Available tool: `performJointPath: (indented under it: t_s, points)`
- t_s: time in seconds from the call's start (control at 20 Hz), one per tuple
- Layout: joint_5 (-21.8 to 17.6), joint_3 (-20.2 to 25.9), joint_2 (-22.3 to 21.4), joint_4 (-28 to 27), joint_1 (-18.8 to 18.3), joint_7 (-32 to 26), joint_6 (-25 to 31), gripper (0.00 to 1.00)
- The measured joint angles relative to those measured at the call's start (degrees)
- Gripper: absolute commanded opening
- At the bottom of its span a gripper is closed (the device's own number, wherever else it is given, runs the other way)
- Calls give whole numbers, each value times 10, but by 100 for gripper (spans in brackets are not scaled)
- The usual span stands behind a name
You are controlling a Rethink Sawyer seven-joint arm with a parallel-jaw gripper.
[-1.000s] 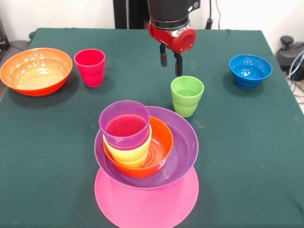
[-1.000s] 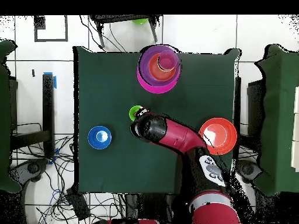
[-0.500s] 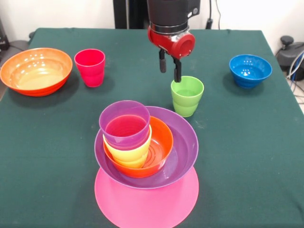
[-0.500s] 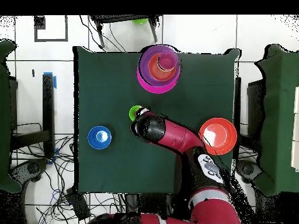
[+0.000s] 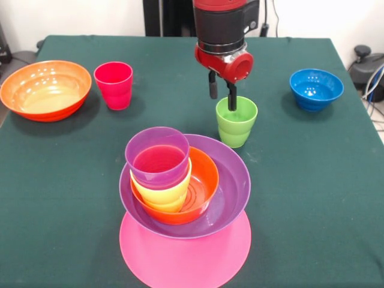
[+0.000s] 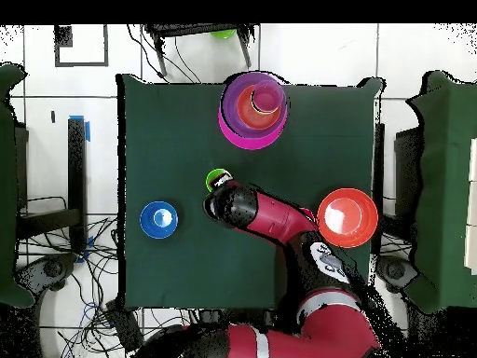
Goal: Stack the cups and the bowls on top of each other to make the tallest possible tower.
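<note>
While four pieces remain loose, the tower [image 5: 185,198] at the near edge comprises the pink base, purple bowl, small orange bowl, yellow cup and purple cup. Beyond it, the gripper [image 5: 222,99] has its jaws parted astride the light green cup [image 5: 236,122] rim, gripping nothing. Farther: blue bowl [image 5: 316,89] right; red cup [image 5: 113,84] and large orange bowl [image 5: 45,89] left.
</note>
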Motion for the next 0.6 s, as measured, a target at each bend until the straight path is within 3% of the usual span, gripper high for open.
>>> performJointPath:
  t_s: [0.6]
  points:
    - [0,2,15,0,1,0,-17,100]
